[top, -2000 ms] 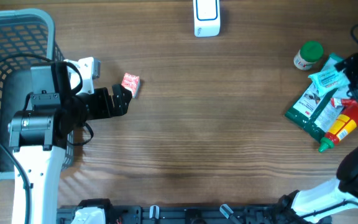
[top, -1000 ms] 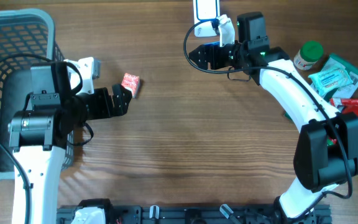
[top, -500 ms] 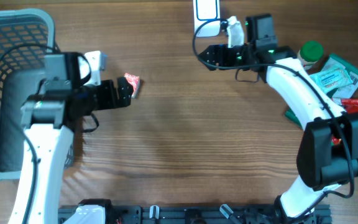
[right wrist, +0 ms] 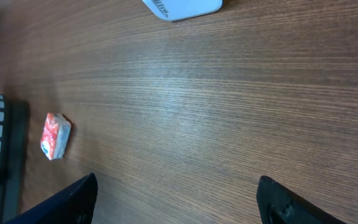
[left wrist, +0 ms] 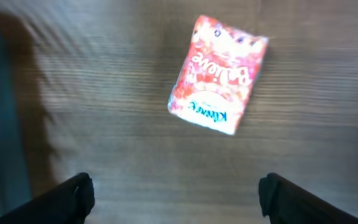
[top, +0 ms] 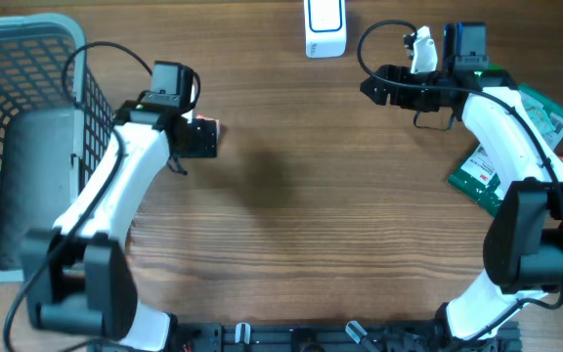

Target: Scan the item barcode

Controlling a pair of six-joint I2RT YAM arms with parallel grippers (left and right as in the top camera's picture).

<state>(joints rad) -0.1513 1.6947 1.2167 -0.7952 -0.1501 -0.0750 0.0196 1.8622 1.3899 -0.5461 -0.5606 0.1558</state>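
That small red-and-white soft plastic tissue pack, flat on the tabletop upper-middle in your left wrist view, looks light and squishy, so I'd pinch its long edges gently with your wide-open left tool.

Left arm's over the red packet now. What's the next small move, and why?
Probably ease the left gripper down and slightly forward over the red tissue pack. Its jaws stand open and empty. The pack lies flat on the table, tilted, just ahead of the fingertips rather than between them, so closing now would likely miss it.
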